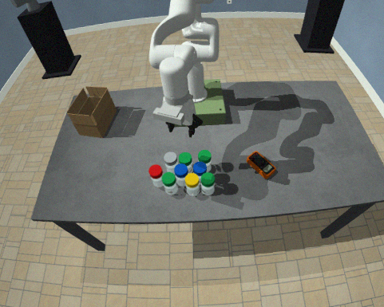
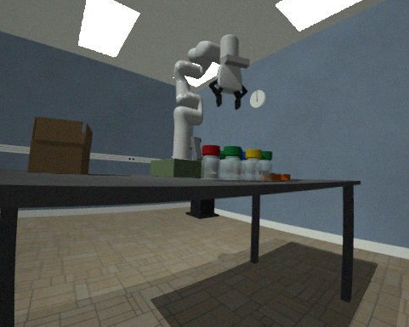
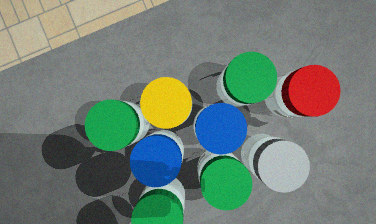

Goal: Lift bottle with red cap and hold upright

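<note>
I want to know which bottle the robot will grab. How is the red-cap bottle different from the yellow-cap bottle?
The red-cap bottle has a red lid; the yellow-cap bottle has a yellow one. The red one stands at the end of the bunch, with open table on its outer side, while the yellow one is squeezed between two green-cap bottles in the front row. Both stand upright, look the same size, and have see-through whitish bodies. The open claw hangs high above, touching neither.
</note>
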You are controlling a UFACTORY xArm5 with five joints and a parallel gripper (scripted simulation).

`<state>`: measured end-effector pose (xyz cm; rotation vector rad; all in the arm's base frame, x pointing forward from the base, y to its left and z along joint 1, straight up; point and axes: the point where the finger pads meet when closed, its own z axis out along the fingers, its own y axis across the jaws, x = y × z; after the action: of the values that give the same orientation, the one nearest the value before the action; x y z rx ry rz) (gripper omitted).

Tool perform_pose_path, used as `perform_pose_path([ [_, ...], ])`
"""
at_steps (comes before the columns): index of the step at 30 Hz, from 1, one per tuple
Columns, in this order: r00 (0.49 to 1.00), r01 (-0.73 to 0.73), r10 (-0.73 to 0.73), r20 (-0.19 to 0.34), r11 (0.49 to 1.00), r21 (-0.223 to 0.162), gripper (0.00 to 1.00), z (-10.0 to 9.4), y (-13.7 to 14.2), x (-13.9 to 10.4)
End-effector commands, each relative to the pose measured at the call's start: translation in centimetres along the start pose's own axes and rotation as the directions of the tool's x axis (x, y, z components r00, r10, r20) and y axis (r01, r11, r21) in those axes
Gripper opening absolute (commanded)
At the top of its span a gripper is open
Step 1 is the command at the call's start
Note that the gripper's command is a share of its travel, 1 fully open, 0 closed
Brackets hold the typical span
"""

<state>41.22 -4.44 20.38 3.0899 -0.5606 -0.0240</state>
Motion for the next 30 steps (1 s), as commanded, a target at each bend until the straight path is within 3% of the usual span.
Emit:
perform_pose_path([
  [1,0.996,0.091,-0.091,-0.003,0.996,0.0,0.79,-0.1,0.5,0.7],
  [15,0.95,0.311,-0.311,-0.004,0.95,-0.002,0.79,0.1,1.8,2.1],
  [30,0.848,0.53,-0.53,-0.005,0.848,-0.003,0.79,0.3,3.4,3.5],
])
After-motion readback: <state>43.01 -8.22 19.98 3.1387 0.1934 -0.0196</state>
